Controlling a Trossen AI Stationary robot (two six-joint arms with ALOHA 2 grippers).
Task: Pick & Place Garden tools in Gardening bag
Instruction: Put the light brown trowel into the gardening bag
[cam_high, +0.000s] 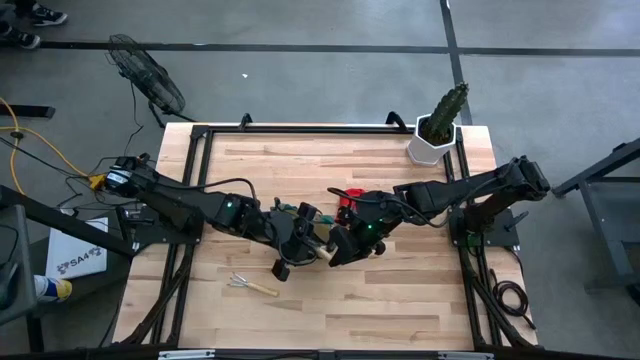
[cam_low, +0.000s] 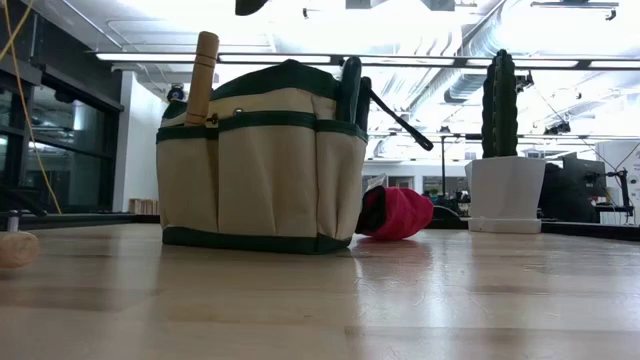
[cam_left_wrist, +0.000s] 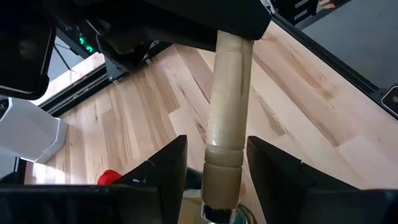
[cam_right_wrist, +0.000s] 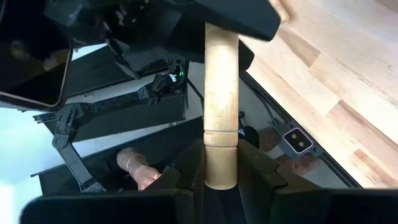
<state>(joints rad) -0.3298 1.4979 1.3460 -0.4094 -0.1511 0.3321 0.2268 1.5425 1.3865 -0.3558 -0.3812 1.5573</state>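
The gardening bag (cam_low: 262, 160) is standing upright near the middle of the pale, straight-grained wooden bench (cam_high: 400, 300). It is soft tan fabric with dark green trim, a green base band and stitched outer pockets.

A smooth, turned, light wooden tool handle (cam_low: 202, 78) is sticking up from a side pocket, long axis near vertical, rounded end upward. Dark-handled shears (cam_low: 352, 88) are showing above the opposite rim. A crumpled red glove-like piece (cam_low: 396, 213) is lying on the bench, touching the bag's foot.

Both arms are meeting over the bag. The right gripper (cam_right_wrist: 221, 171) is holding a cylindrical, grooved wooden handle (cam_right_wrist: 221, 106), its jaws closed against both sides of it. The left gripper (cam_left_wrist: 214, 171) is straddling the same handle, its jaws standing apart and clear of the wood on both sides.

A wooden-handled hand rake (cam_high: 250, 285) is lying flat toward the bench's front, tines pointing toward the left side. A ribbed green cactus (cam_high: 445, 110) in a white hexagonal pot (cam_high: 428, 147) is sitting at the far right corner.
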